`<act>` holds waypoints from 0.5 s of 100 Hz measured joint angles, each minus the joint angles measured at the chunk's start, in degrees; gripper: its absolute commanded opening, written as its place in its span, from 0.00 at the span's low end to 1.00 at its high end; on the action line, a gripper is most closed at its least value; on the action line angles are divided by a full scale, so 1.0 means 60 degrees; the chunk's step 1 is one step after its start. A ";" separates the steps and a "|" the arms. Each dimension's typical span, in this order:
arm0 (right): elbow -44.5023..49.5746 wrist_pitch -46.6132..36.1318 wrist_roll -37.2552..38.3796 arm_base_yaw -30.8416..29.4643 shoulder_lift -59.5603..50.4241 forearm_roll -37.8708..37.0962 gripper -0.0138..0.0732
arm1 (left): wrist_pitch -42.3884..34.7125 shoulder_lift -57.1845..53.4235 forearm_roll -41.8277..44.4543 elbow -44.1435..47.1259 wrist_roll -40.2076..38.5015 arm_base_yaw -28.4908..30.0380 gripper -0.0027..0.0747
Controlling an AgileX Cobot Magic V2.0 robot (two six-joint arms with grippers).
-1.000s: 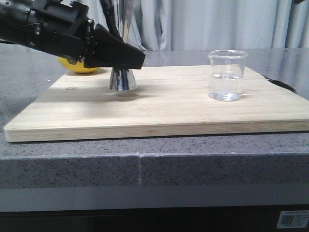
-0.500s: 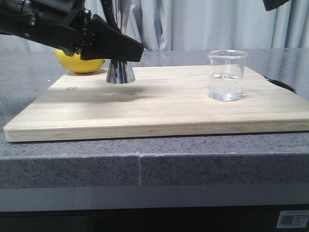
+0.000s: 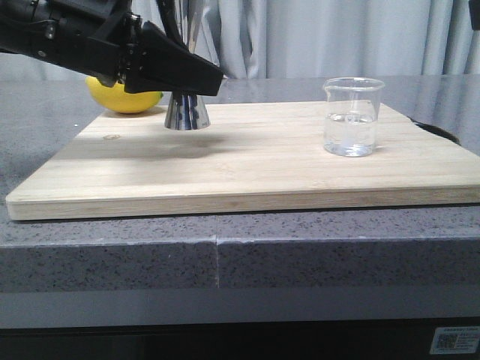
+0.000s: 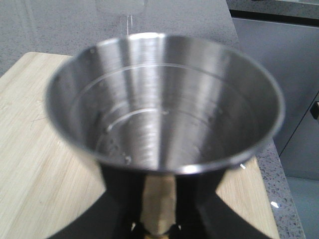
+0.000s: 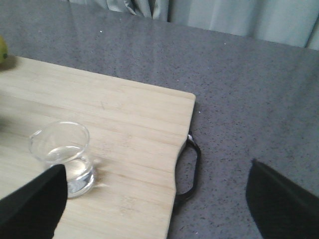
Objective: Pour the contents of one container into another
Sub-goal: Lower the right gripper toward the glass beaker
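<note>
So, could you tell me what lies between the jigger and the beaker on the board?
Nothing: in the front view only bare cutting board separates the jigger from the beaker.

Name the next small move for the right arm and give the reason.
Probably lower the right gripper, jaws wide apart, around the beaker. The beaker stands ungripped on the cutting board with clear liquid inside, while the left gripper already holds the jigger, so the pouring vessel likely needs grasping first.

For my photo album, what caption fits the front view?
Left gripper holds the steel jigger just above the wooden board; glass beaker waits nearby.
</note>
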 measured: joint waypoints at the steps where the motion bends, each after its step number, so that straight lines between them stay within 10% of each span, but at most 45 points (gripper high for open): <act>1: 0.0044 -0.0031 0.0000 0.0043 -0.0027 0.0045 0.92 | 0.0000 0.0000 0.0000 0.0000 0.0000 0.0000 0.06; 50: 0.1464 -0.2553 0.0000 0.1678 0.0726 0.0389 0.92 | 0.0000 0.0000 -0.0052 0.0000 0.0000 0.0000 0.06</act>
